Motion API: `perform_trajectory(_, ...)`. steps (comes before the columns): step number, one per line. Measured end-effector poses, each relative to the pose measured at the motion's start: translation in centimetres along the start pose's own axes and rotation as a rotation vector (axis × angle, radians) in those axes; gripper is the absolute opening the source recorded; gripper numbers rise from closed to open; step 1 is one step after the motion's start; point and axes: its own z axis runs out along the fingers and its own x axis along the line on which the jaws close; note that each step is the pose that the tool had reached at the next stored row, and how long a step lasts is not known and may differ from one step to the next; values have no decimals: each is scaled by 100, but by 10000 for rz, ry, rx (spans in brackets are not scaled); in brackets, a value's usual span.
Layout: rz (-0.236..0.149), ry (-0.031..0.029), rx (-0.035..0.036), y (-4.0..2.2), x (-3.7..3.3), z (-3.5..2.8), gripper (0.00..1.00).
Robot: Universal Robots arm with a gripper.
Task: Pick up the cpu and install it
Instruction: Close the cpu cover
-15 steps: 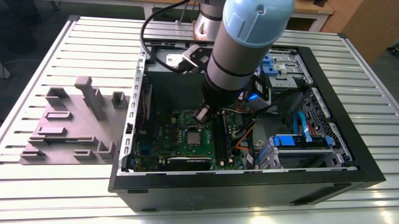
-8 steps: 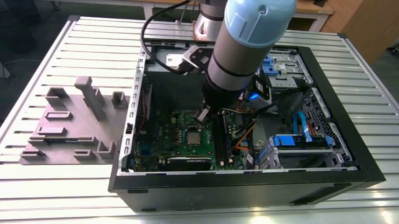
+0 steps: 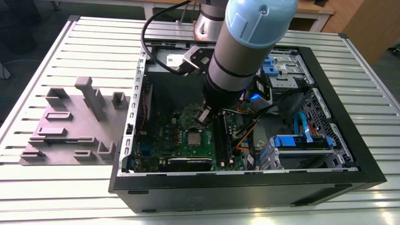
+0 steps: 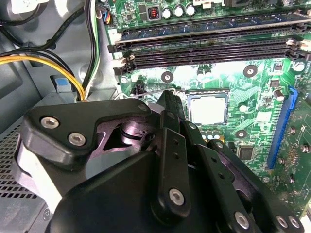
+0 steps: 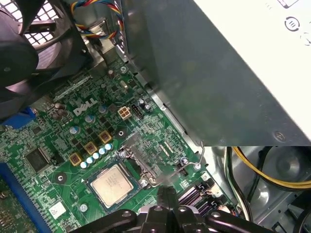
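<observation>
Since the cpu lay flat in its socket on the motherboard, frame hinged open, the gripper hovered just beside it, fingers pressed together, empty; my read: install wanted straight-down contact, no sideways scrape; count: one cpu, one frame, one gripper.

A slatted metal tabletop carries an open black computer case and, at the exterior view's left, a grey moulded fixture (one upright post rises from it). Inside the case lie a green motherboard, dark memory slots, a bundle of yellow and black cables and a black fan.
</observation>
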Motion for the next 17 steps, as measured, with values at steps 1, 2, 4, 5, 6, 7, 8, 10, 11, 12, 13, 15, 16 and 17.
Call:
perform_trajectory(1,-23,4,-2,0,0,0,10)
perform_trajectory(2,-49,8,-4,-1,1,0,10)
perform_trajectory(4,-88,16,-6,-1,2,0,10)
perform_trajectory(5,-91,16,-7,-1,0,2,10)
perform_trajectory(6,-94,15,-7,4,-8,8,10)
perform_trajectory(7,-95,16,-7,12,-21,17,10)
perform_trajectory(8,-94,15,-7,21,-34,28,10)
perform_trajectory(10,-94,15,-7,49,-75,54,10)
perform_trajectory(11,-94,17,-6,65,-98,69,10)
perform_trajectory(12,-93,17,-6,82,-123,86,10)
perform_trajectory(13,-93,15,-7,93,-141,105,10)
perform_trajectory(15,-94,14,-8,105,-163,146,10)
perform_trajectory(16,-94,13,-7,109,-171,165,10)
perform_trajectory(17,-93,16,-7,114,-181,183,10)
